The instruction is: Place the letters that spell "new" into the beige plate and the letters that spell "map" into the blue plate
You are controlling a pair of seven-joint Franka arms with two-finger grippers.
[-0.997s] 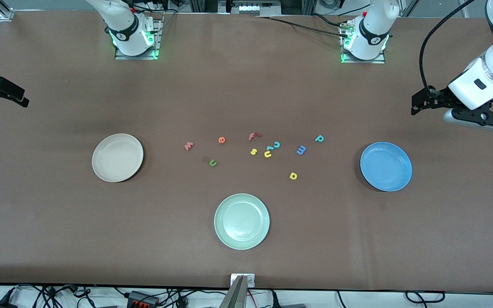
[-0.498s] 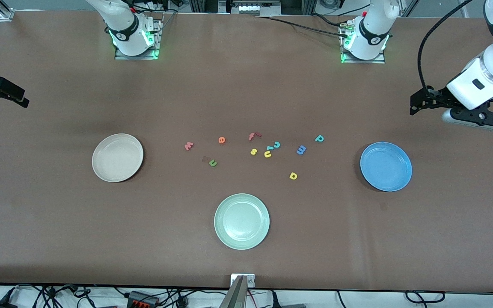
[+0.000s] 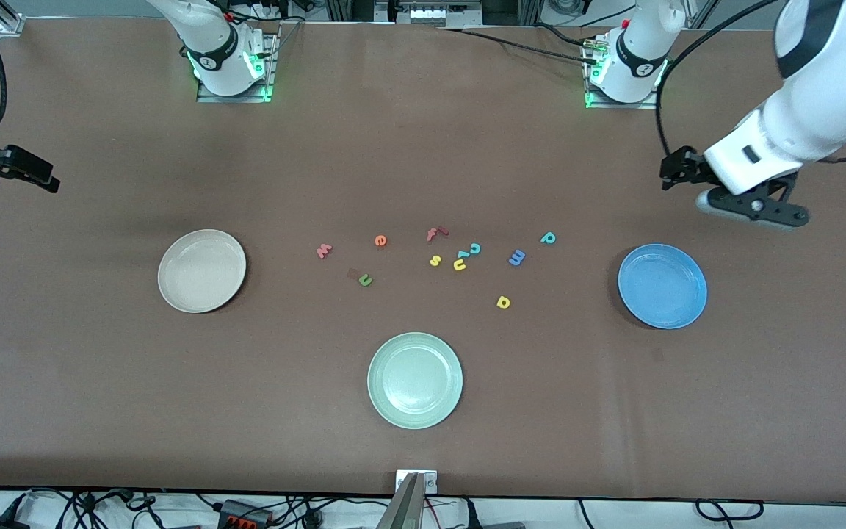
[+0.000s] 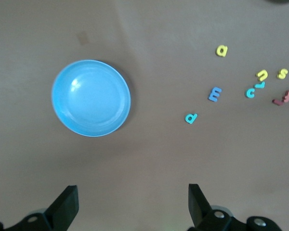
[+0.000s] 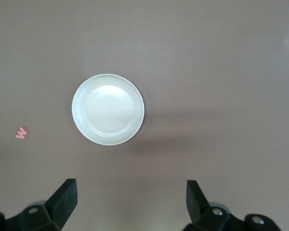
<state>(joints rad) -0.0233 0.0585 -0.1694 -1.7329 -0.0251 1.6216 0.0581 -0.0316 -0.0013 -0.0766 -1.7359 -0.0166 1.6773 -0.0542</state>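
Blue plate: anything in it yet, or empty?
Empty. The blue plate shows only its bare inside in the front and left wrist views; the blue m lies on the table beside it.

Matt brown table (image 3: 423, 147), glossy smooth blue plate (image 3: 662, 286), glossy beige plate (image 3: 202, 270)

A wide counter (image 3: 423, 147) covered in plain matte brown sheeting fills nearly the whole front view, faintly creased and evenly lit from above, with soft shadows. Along the counter's edge nearest the front camera, black cables (image 3: 100, 507) lie tangled on a pale floor beside a small metal bracket (image 3: 416, 481). At the counter's farthest edge stand aluminium frame pieces (image 3: 430, 11) and more cabling.
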